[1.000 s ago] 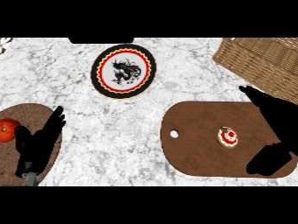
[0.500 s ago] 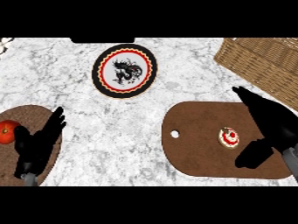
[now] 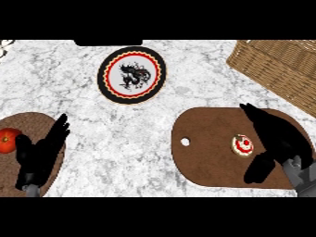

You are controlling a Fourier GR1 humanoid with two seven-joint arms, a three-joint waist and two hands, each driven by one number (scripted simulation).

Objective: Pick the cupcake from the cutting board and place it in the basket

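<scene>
Two hands are in my view, and it's my right hand [image 3: 278,139] over the action: it hangs above the right part of the brown cutting board [image 3: 208,162], fingers [image 3: 256,115] stretched out straight toward the far side, thumb [image 3: 259,169] spread away toward the near edge, so the hand is wide and holding nothing. Sitting in that gap between thumb and fingers is the cupcake [image 3: 242,145], a small round thing with a red rim and pale top, resting on the board just beside my palm; I can't tell whether anything touches it. The board has a small white hole [image 3: 185,141] near its left end. Up at the far right corner stands the wicker basket [image 3: 290,69], well apart from the cupcake. My left hand [image 3: 41,155] rests open at the lower left, fingers straight, over a round brown mat [image 3: 3,171], with a red tomato [image 3: 5,140] on that mat just to its left. Between them, farther back on the marble counter [image 3: 71,102], lies a dark plate [image 3: 131,75] with a red and pale ring.
</scene>
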